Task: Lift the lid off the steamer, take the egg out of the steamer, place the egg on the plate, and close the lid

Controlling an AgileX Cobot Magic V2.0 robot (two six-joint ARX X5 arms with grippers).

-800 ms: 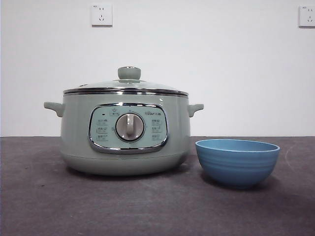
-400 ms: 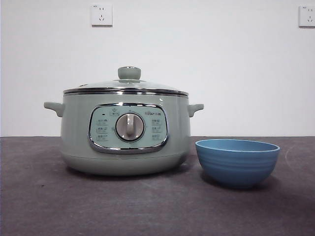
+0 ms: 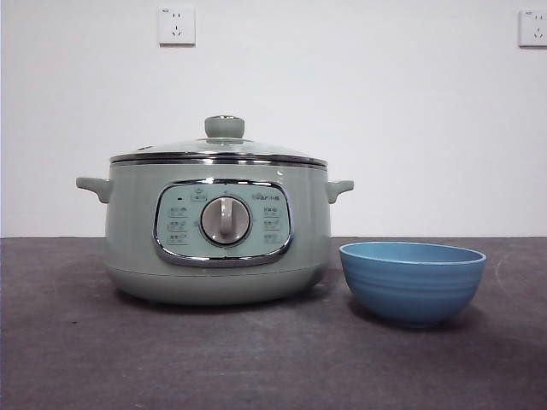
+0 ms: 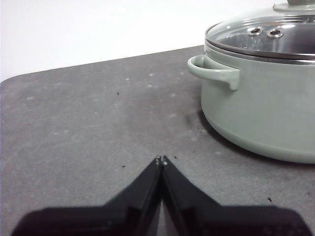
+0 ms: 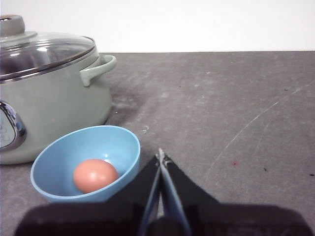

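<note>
The sage-green steamer [image 3: 218, 231] stands left of centre on the dark table. The glass lid [image 3: 218, 147] with its green knob sits closed on it. The blue bowl that serves as the plate [image 3: 412, 280] stands to the steamer's right. In the right wrist view the brownish egg [image 5: 95, 175] lies inside the plate [image 5: 118, 142]. The egg is hidden in the front view. My right gripper [image 5: 161, 156] is shut and empty, just beside the plate. My left gripper [image 4: 161, 160] is shut and empty over the table, apart from the steamer [image 4: 261, 108] and its lid [image 4: 266, 37].
Two wall sockets [image 3: 176, 26] sit high on the white wall behind. The dark table [image 3: 273, 359] stretches in front of the steamer and the plate. Neither arm shows in the front view.
</note>
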